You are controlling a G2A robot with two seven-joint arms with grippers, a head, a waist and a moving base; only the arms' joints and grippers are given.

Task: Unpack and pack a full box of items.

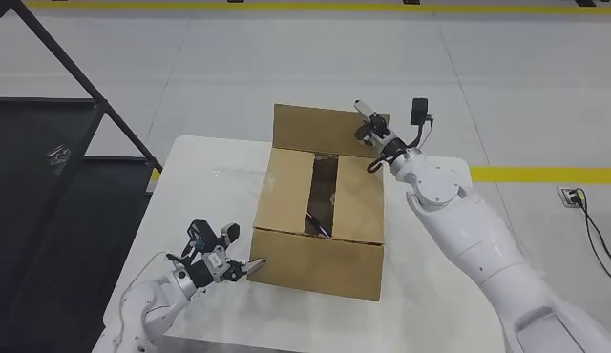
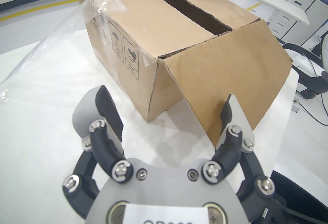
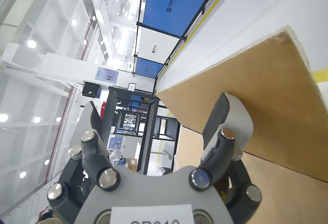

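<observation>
Closest in, the left gripper (image 2: pixel 166 98) hangs low over the table (image 2: pixel 43 112) with its fingers spread wide and nothing between them. Just ahead of it sits the cardboard box (image 2: pixel 120 53). One finger is right at the lower edge of the near flap (image 2: pixel 225 68), which is folded out and down towards it; I can't tell whether they touch. My guess is that it waits there to pin that flap out of the way. Across the box, the right gripper (image 3: pixel 159 104) is likewise spread and empty. One of its fingers is beside the far flap (image 3: pixel 243 107), which stands upright, probably to keep it back. Between the two grippers the side flaps (image 1: pixel 286 191) lie nearly closed, leaving a dark slot (image 1: pixel 323 196), so the contents stay mostly hidden. Loose clear tape (image 2: pixel 102 2) curls off the box corner beyond the left gripper.
</observation>
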